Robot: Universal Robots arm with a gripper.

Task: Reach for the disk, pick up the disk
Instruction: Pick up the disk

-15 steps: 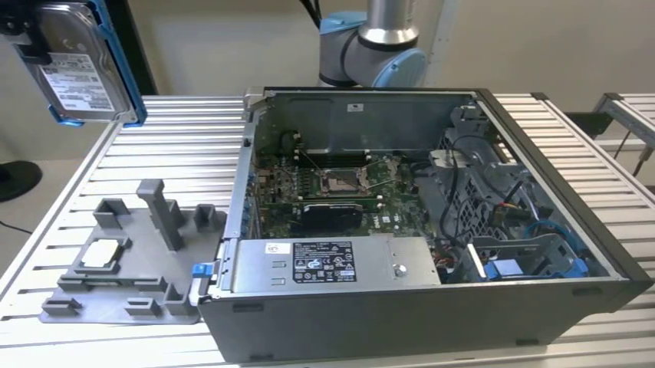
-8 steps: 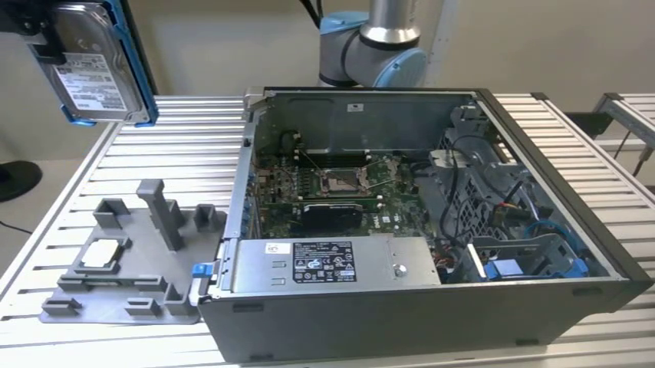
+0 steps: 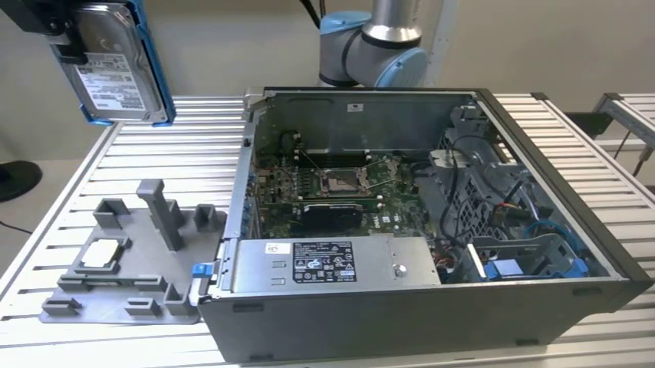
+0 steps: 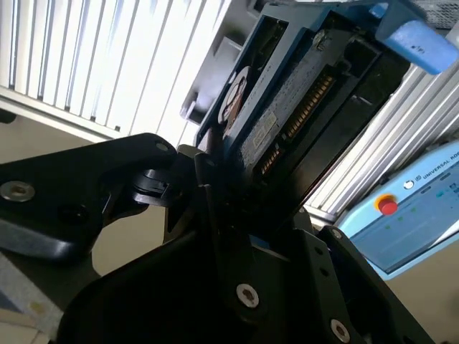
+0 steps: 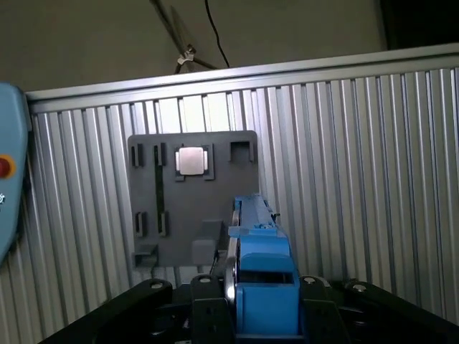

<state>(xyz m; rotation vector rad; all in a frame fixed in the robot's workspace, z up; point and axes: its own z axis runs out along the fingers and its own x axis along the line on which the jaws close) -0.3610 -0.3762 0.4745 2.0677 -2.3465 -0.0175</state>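
The disk (image 3: 115,67), a silver hard drive with a white label in a blue bracket, hangs upright high in the air at the exterior view's left, well above the table. My gripper (image 3: 74,47) is shut on its upper part. In the second wrist view my black fingers (image 4: 208,193) clamp the disk (image 4: 287,107) near one end. The first wrist view looks straight down the disk's blue bracket edge (image 5: 264,276), held between my gripper (image 5: 247,304) and the table far below.
A grey fixture plate (image 3: 133,264) with a small square silver chip (image 3: 103,253) lies below on the slatted table (image 3: 164,146). An open computer case (image 3: 430,230) with a grey power supply box (image 3: 327,264) stands beside it. The arm's base (image 3: 373,46) is behind.
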